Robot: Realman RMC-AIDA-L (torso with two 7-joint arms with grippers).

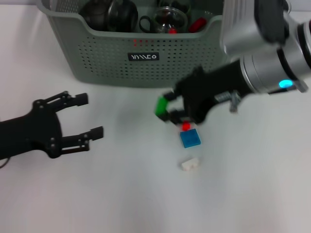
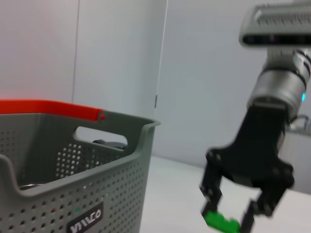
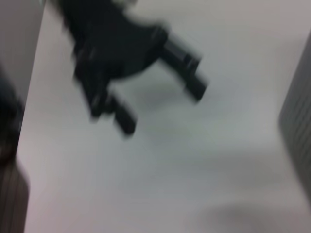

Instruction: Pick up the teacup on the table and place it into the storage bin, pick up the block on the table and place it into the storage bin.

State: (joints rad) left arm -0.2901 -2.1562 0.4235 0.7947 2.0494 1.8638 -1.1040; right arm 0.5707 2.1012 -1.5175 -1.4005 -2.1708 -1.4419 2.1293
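The green block (image 1: 160,105) was held between the fingertips of the right hand (image 1: 166,106), which was closed narrow on it. In the left wrist view the same block (image 2: 221,222) sat at the tips of this hand (image 2: 227,217), raised above the white surface (image 1: 146,194). The storage bin (image 1: 121,68) stood just beyond the right hand, its front wall with the small black label (image 1: 143,57) facing the hand, and nothing lay between the block and this wall. Inside the bin there were a dark round object (image 1: 109,13), a clear glass piece (image 1: 170,19) and something red (image 1: 197,24); I could not tell which of them was the teacup.

Just under the right hand, on the side away from the bin, a small red block (image 1: 185,126) lay on the surface. Touching it, a little farther from the hand, was a blue block (image 1: 190,138), and farther again a white block (image 1: 190,164) lay apart from the blue one.

The left hand (image 1: 92,115) was held well above the surface, well apart from the right hand and from all blocks, with its fingers spread wide and nothing between them. The right wrist view showed it (image 3: 163,104) open above the bare surface.
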